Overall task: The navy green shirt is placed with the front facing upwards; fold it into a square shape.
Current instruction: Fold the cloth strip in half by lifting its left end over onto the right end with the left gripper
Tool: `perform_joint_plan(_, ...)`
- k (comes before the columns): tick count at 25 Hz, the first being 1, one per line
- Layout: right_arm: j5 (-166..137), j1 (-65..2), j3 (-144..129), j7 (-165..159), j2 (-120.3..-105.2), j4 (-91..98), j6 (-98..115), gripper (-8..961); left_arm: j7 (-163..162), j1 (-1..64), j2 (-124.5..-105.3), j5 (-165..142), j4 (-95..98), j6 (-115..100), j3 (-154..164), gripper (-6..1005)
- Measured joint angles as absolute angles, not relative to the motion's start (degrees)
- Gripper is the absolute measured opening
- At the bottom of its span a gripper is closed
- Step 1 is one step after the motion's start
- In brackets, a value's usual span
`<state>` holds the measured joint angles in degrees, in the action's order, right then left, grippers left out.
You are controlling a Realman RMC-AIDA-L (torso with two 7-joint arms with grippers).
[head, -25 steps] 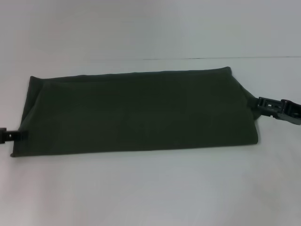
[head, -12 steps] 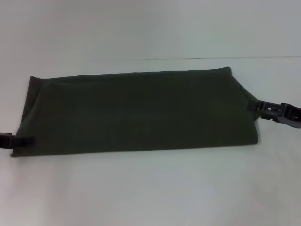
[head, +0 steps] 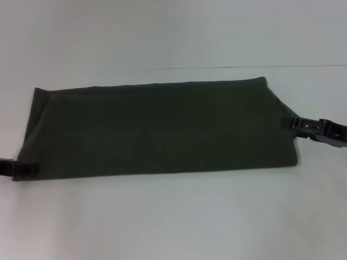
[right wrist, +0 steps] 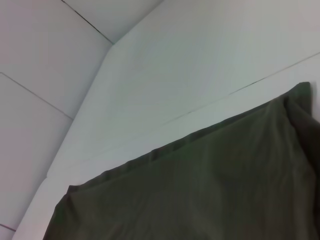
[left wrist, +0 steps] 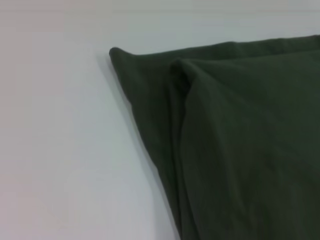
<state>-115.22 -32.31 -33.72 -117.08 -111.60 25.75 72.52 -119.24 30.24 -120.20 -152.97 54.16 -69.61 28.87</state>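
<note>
shirt [head: 157, 130] work has reached a long folded band: the navy green shirt lies flat across the white counter [head: 173, 216], print hidden, its two short ends pointing to the robot's left and right. the left gripper [head: 24, 169] sits low at the left end, touching the near corner of the cloth, and the right gripper [head: 297, 124] meets the right end about halfway along that edge. judging by this, the step in hand is taking hold of the ends so the band can be folded across its length into a square. to do it well, each grip should take every layer at the edge (the left wrist view shows several stacked layers with a raised crease near the corner), and the lifted end should travel straight along the band so the long edges stay lined up. whether the fingers on either side are spread or already pinched on the fabric, i cannot tell; the tips look dark against dark cloth, and neither wrist view shows them.
</note>
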Motion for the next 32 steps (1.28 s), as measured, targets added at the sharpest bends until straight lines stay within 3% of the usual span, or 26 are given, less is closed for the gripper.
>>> perform_joint_plan(19,-115.22,-32.43,-33.93,-116.81,-111.66,25.75,72.1,911,-124.29,31.38,-119.55,-154.55,53.86,-71.53,29.01,687)
perform_joint_plan(25,-115.22,-32.29,-33.8,-116.94,-111.69,25.91,72.34,910,-124.52,31.57,-119.05,-154.94,53.84,-71.92,28.4,447)
perform_joint_plan(32,-115.22,-32.35,-33.95,-117.03,-111.64,25.93,72.43,910,-124.47,32.2,-118.96,-155.84,52.6,-71.87,28.62,278)
